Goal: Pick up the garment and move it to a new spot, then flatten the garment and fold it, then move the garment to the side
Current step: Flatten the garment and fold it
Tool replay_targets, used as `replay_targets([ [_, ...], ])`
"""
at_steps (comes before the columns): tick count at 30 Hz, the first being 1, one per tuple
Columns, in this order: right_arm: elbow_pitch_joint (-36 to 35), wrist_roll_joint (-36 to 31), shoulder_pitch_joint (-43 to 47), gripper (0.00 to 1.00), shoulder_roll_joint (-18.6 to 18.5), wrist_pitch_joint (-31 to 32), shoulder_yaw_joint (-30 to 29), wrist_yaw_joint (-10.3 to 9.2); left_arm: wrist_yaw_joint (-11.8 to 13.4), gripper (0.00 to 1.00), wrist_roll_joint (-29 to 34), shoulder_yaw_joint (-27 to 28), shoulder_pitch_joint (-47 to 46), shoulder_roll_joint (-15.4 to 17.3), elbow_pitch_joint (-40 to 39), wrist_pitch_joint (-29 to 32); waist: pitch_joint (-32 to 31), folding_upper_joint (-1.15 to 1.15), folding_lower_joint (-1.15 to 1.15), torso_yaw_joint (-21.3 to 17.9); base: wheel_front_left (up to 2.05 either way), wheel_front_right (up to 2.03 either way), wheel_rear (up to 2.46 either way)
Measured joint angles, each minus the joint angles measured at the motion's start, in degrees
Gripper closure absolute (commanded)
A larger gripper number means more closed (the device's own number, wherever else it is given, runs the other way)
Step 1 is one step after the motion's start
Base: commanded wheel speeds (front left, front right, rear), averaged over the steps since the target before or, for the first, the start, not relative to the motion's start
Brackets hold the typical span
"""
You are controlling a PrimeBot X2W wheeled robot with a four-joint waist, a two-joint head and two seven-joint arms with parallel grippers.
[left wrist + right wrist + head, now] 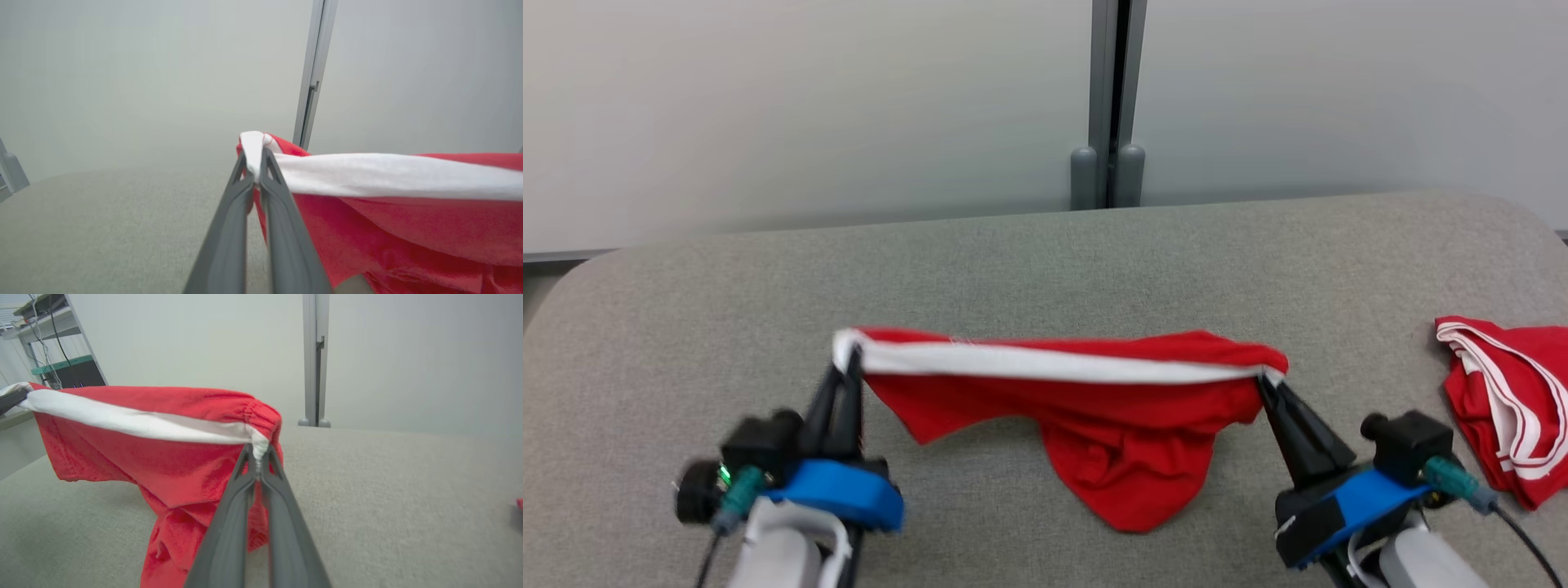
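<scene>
Both claws are clamped on cloth: your left gripper (849, 359) bites one end of the waistband and your right gripper (1270, 380) bites the other, jaws closed on it in each wrist view.

Take the biggest thing first, the wide grey fabric-covered table (1045, 261). The red cloth garment (1127, 441) hangs between your claws over its near middle, and the lowest red lobe looks to be touching the surface or just above it. If you carry it sideways at this height, that lobe likely drags on the weave, twists and lands bunched, which makes flattening harder.

Now the garment itself. It hangs unevenly, with a short flap near your left claw and a deep lobe in the middle. Lay it down like that and you probably trap folds underneath.

Near your right arm lies a second red garment with white trim (1503, 408). Swing low or to the right and you could snag it or push it.

Next comes the white elastic waistband (1045, 363), stretched almost straight. Spread your arms further and the elastic loads both pinches.

Smallest are the pinches. In the left wrist view your fingers (280, 212) hold a narrow fold of white band, and in the right wrist view just the gathered tip. A jerk could slip either free and drop one side.
</scene>
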Motion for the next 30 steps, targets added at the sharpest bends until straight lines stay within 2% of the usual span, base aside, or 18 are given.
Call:
replay_targets([
  [4,-4.32,2.46,-3.89,1.0,-2.64,0.01,2.08,0.01,-1.71,1.0,2.99,2.3,-4.8,3.25,-5.49,0.0,-1.68,0.0,0.0,0.49,0.0,0.0,0.0],
  [9,-9.14,7.14,-9.15,1.0,-6.84,0.0,6.53,0.01,-3.12,1.0,5.02,2.6,-10.93,7.33,-8.98,-0.01,-3.41,0.0,0.0,0.72,0.0,0.0,0.0],
  [13,-11.88,11.72,-12.27,1.0,-9.8,0.14,8.97,0.01,-3.82,1.0,4.72,1.36,-14.34,8.93,-9.88,0.75,-4.19,0.0,0.0,0.68,0.0,0.0,0.0],
  [18,-13.94,15.04,-16.32,1.0,-12.57,2.37,9.38,0.0,-4.33,1.0,3.35,-1.21,-18.07,9.7,-10.82,4.7,-3.03,0.0,0.0,0.47,0.0,0.0,0.0],
  [22,-12.47,13.15,-21.98,1.0,-14.33,2.68,10.98,0.0,-4.34,1.0,3.1,-2.6,-22.34,9.57,-8.83,6.66,0.02,0.0,0.0,-0.35,0.0,0.0,0.0],
  [25,-8.98,11.11,-27.71,1.0,-14.45,2.32,11.89,0.01,-4.19,1.0,3.56,-3.12,-27.54,8.29,-6.23,6.67,3.41,0.0,0.0,-0.99,0.0,0.0,0.0],
  [30,-0.93,6.48,-39.88,1.0,-13.54,0.79,11.77,0.02,-1.23,1.0,5.82,-3.18,-37.86,6.95,-0.85,3.78,8.7,0.0,0.01,-1.03,0.0,0.0,0.0],
])
